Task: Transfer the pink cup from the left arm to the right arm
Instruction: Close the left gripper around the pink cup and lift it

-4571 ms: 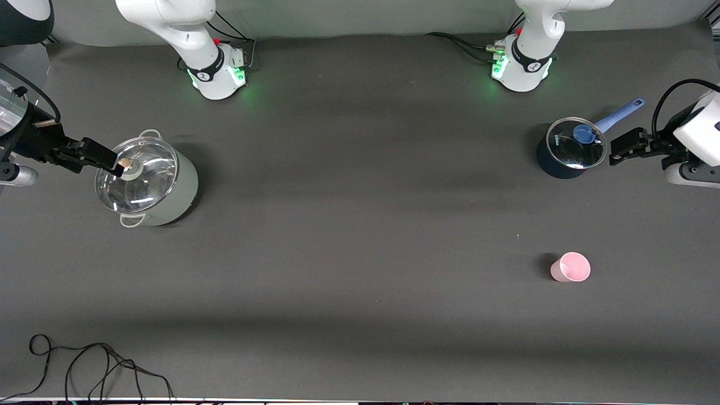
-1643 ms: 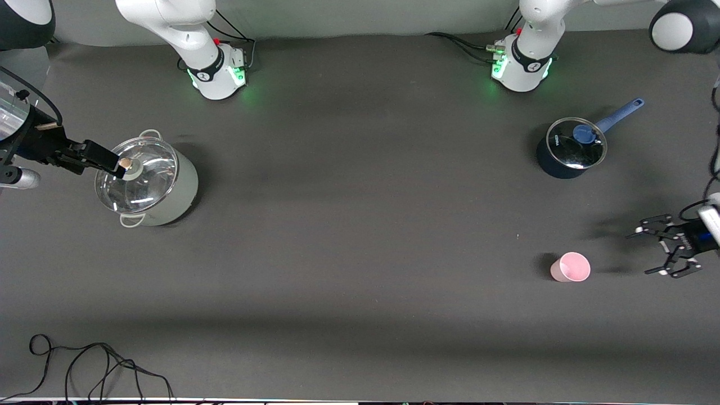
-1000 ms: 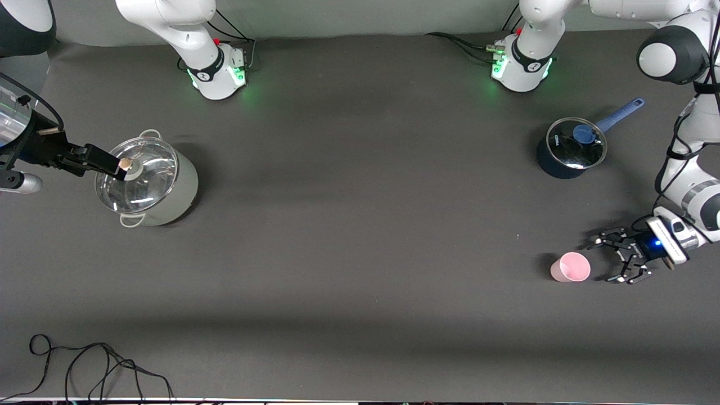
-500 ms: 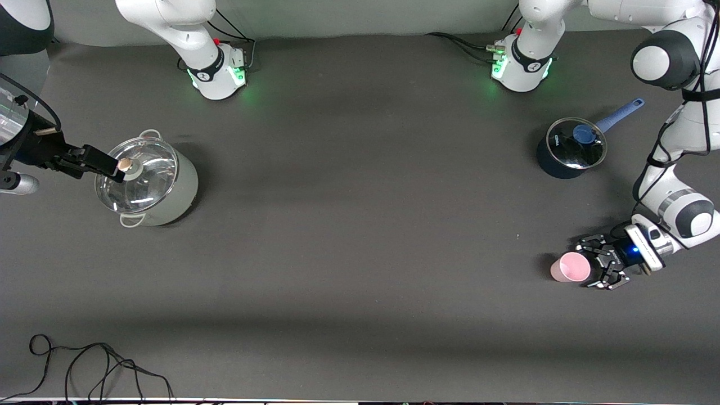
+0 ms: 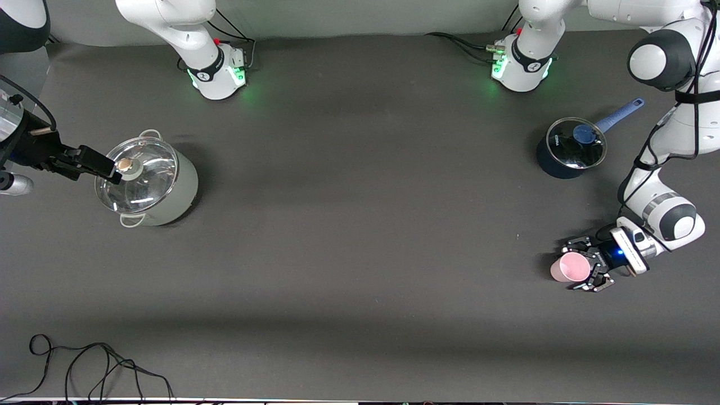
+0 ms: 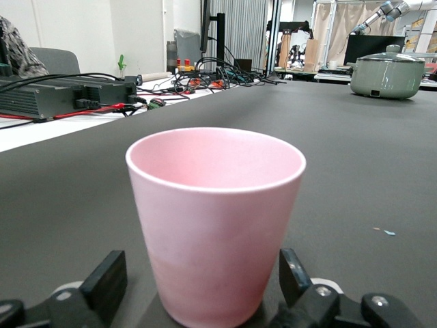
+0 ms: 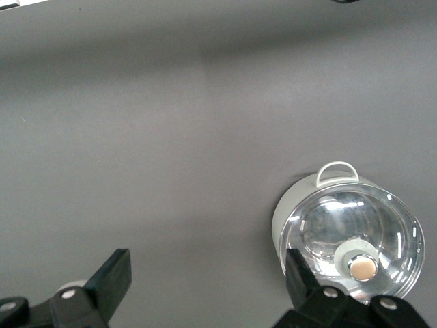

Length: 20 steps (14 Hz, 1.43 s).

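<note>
The pink cup point(image 5: 570, 267) stands upright on the tabletop near the left arm's end, between the wide-open, not yet gripping fingers of the left gripper point(image 5: 585, 263), while the right gripper point(image 5: 109, 166) waits open above the grey pot point(image 5: 147, 181), the handover undone.

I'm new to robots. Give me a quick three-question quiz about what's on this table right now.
1. True or false: the pink cup stands upright.
2. Which gripper brackets the cup? A) left gripper B) right gripper
3. Fill in: the right gripper hovers by the glass lid of the green ____.

Key: 1 true; 2 A, fingers open either side, not yet closed; 3 pot.
</note>
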### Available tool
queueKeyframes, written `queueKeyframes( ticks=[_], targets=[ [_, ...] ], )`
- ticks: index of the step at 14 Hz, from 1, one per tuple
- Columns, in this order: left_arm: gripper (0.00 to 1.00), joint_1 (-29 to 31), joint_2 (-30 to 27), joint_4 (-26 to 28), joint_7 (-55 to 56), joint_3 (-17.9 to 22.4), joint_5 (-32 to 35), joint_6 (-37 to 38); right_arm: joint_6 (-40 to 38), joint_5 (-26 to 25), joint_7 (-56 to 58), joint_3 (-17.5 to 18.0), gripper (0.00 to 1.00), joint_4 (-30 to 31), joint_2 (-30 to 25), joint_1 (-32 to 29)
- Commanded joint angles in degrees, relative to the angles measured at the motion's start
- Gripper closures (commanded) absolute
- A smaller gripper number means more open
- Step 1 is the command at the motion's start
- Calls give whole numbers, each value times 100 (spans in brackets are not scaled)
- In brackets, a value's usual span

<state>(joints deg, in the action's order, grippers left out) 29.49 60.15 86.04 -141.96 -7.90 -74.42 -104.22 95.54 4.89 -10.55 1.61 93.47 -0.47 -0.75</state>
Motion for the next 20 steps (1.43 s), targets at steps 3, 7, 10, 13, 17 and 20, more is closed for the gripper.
queueKeyframes(
  ticks=[3, 7, 10, 13, 17, 20],
  targets=[
    [36, -57, -83, 150, -42, -27, -161, -142, -79, 30, -52, -29, 0, -127, 65, 49],
    [55, -57, -127, 185, -42, -27, -169, -168, -114, 30, -35, -29, 0, -127, 65, 40],
    [57, -57, -406, 403, 142, -228, -335, -343, -194, 30, -9, -38, 0, -127, 56, 14],
    [58, 39, -1319, 1219, 616, -1000, -398, -1308, -211, 30, 9, -38, 0, -127, 56, 5],
    [58, -13, -2612, 2319, 644, -1765, -1293, -2241, -211, 38, -78, -38, 0, -127, 47, -4],
    [58, 22, -3429, 3004, 652, -2469, -1830, -2691, -211, 47, -149, -38, 0, -127, 47, 5]
  ],
)
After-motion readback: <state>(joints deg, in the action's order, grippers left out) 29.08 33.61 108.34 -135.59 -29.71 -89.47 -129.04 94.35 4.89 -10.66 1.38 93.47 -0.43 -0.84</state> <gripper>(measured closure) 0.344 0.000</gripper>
